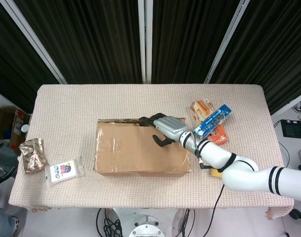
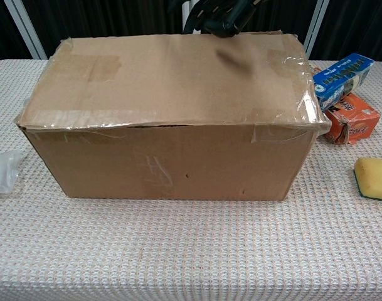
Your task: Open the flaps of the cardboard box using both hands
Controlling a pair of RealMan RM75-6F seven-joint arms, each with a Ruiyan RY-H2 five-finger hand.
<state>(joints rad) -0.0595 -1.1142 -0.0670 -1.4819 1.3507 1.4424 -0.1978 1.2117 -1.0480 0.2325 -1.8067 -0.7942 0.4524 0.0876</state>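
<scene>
The right hand's point(image 1: 166, 129) dark fingers point(image 1: 157, 140) are curled over the far edge of the cardboard box point(image 1: 140, 148), apparently hooked on its top flap for lifting. The box is set mid-tabletop point(image 1: 71, 108). The left hand is partly seen at the left edge.

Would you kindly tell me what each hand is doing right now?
Left hand: open, partly in view at the left edge.
Right hand: at the box's far edge; fingers hooked under the top flap.
</scene>
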